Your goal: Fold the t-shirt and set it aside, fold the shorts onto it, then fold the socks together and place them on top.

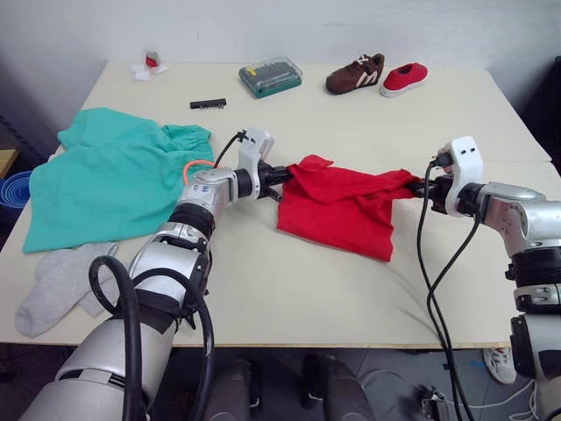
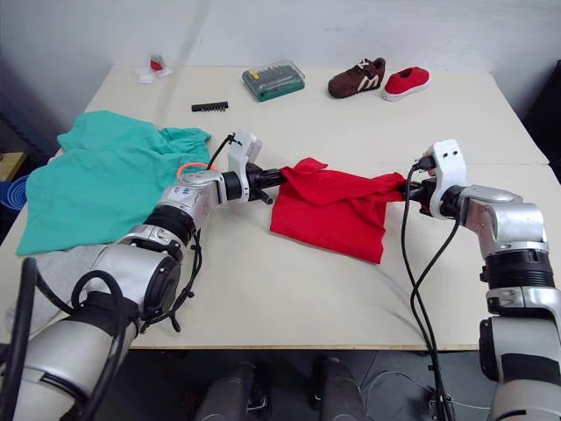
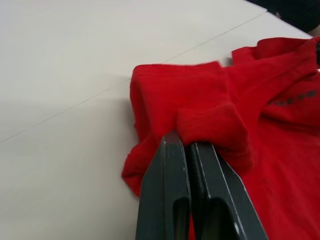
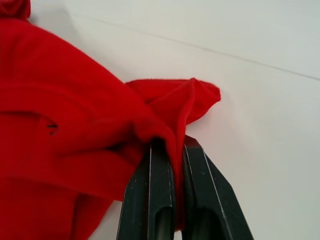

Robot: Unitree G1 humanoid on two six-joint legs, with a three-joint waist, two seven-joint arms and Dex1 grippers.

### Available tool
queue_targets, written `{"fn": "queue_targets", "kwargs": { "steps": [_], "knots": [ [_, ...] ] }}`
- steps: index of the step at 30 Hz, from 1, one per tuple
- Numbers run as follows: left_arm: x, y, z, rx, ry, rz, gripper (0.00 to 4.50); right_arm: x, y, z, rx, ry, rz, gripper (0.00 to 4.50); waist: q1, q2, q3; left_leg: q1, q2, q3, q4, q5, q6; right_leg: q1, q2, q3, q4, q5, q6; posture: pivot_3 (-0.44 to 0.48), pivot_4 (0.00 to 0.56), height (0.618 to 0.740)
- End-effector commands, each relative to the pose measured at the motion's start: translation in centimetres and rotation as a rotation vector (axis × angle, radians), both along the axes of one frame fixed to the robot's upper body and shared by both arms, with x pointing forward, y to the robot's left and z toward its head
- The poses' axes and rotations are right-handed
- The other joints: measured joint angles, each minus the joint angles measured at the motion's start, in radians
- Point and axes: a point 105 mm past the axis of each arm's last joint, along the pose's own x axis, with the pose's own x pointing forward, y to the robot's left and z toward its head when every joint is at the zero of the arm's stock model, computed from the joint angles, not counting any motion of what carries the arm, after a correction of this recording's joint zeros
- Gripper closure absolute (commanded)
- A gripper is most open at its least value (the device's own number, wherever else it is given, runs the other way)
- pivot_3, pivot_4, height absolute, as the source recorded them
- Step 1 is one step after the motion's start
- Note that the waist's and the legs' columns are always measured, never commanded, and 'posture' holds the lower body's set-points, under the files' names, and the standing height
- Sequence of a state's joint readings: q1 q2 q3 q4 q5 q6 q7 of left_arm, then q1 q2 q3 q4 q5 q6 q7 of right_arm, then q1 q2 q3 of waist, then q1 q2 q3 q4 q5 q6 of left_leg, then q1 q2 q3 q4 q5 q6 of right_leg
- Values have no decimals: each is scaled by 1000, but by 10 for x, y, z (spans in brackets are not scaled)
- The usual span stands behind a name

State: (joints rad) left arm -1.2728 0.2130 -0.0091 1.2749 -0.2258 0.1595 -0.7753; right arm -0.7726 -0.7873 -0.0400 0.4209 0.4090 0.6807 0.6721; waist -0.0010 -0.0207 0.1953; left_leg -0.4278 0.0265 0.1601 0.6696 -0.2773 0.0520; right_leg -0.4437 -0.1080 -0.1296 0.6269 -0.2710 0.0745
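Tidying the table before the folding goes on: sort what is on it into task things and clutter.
Belongs to the job:
- t-shirt, red, gripped at both ends by the left pincer and right pincer
- shorts, teal
- socks, grey

Just lying about:
- screwdriver bit case
- black bit holder strip
- brown sneaker
- small red shoe
- small red-and-white scraps

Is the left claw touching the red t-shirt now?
Touching. In the left wrist view the left claw is shut on a bunched fold of the t-shirt, with cloth pinched between its two fingers.
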Motion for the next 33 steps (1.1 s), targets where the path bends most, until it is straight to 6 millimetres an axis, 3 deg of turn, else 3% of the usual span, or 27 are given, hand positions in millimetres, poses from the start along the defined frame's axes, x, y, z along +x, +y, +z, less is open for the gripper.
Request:
{"fn": "queue_targets", "kwargs": {
  "steps": [1, 3, 6, 9, 22, 24, 27, 33],
  "knots": [
    [-4, -4, 28, -52, -77, -83, 4450, -12, 1, 38, 9, -184, 72, 4500, -1, 0, 0, 1, 0, 0, 2, 0, 0, 0, -1, 0, -1, 0, 0, 0, 150, 740],
    [-10, -5, 34, -83, -87, -146, 4450, -25, 11, 47, 10, -241, 161, 4500, -2, 0, 0, 2, 0, 1, 2, 0, 0, 0, -2, 2, 1, 0, 0, 0, 150, 740],
    [-30, -3, 47, -134, -82, -341, 4450, -60, 39, 60, 19, -300, 386, 4500, -1, 0, 0, 2, 0, 1, 2, 0, -1, 0, -2, 1, 2, 0, 0, 0, 150, 740],
    [-34, 2, 46, -115, -79, -377, 4450, -71, 45, 63, 50, -289, 416, 4500, -4, 0, 0, 2, 1, 2, 1, 0, -1, 0, 2, 2, 3, 0, -1, 0, 150, 740],
    [-2, -10, 27, -90, 8, -47, 4450, -6, 11, 25, -164, -194, 19, 4500, -2, 0, 0, 3, 1, 3, 9, -1, 1, 0, -6, 6, 7, 1, -1, 0, 150, 740],
    [2, -9, 25, -92, 22, 0, 4020, -4, 11, 20, -163, -163, 5, 4500, -2, 0, 0, 3, 1, 3, 9, -1, 1, 0, -6, 7, 10, 1, -1, 0, 150, 740],
    [5, -3, 24, -65, 15, 28, 3247, -3, 3, 14, -175, -111, -44, 3720, -3, 0, 0, 3, 1, 4, 9, -1, 1, 0, -5, 7, 10, 1, -1, 0, 150, 740],
    [18, 27, 26, -61, 6, 190, 1308, -15, -18, 20, -228, -108, -101, 1576, -3, 0, 0, 3, 1, 4, 9, -1, 1, 0, -5, 7, 10, 1, -1, 0, 150, 740]
  ]
}}
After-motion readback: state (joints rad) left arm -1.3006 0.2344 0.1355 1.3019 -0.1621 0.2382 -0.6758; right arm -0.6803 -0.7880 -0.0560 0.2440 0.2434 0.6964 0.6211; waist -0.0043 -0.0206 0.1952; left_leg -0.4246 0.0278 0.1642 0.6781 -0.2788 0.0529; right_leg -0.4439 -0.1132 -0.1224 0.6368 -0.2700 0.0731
